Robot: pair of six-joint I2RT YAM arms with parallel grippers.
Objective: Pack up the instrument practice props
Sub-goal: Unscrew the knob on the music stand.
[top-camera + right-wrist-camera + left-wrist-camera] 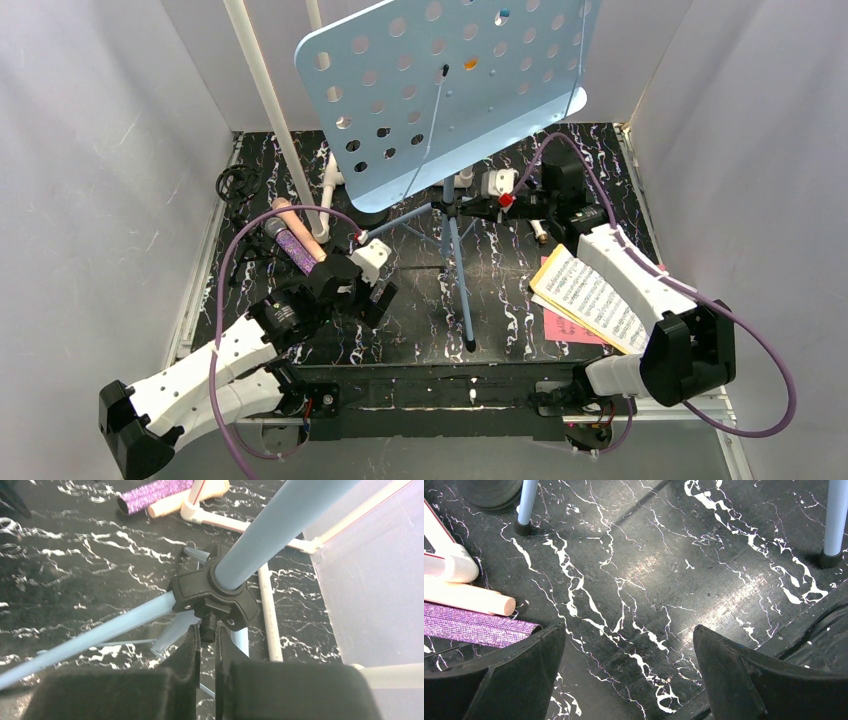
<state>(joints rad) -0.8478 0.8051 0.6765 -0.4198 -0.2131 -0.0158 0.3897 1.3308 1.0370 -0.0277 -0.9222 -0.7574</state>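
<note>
The light-blue perforated music rack (440, 90) stands on its light-blue tripod at mid table. My right gripper (478, 205) is shut on the small black knob (209, 617) under the stand's black hub (200, 587); its fingertips (195, 635) pinch the knob from both sides. My left gripper (365, 285) is open and empty, low over bare table (628, 630). To its left lie the pink microphone (469, 599) and the glittery purple microphone (474, 626), side by side (300, 228). White sheet music (595, 295) lies over a pink page (570, 325) at the right, partly under my right arm.
The white pipe frame (270, 100) rises at the back left, with its foot pieces on the table (267, 610). A black tripod mount (238, 185) lies at the far left. A dark round base (491, 492) stands beside a stand leg (526, 505). White walls close in on both sides.
</note>
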